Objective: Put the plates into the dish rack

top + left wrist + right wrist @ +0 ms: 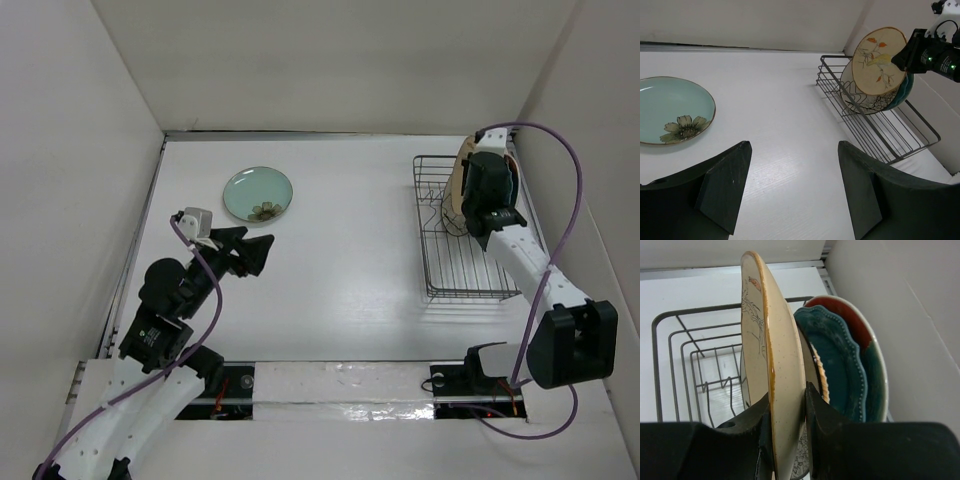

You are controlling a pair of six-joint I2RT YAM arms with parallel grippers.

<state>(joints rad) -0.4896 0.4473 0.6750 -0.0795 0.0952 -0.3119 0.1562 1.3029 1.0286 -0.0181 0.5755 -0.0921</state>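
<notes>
White table [340, 290] w/ white walls [60, 150] (green plate [258, 194] far-left)

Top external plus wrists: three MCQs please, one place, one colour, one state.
1. Where is the pale green plate? A flat on the table, left of the dish rack. B standing in the rack. C leaning on the wall.
2. Which plate does the right gripper hold? A the dark teal plate. B the beige floral plate. C a black plate.
3. The left gripper is: A shut on a plate. B open and empty. C out of view.
1A: it lies alone on the table. 2B: the gripper clamps its beige rim. 3B: jaws apart, only table between them.
</notes>
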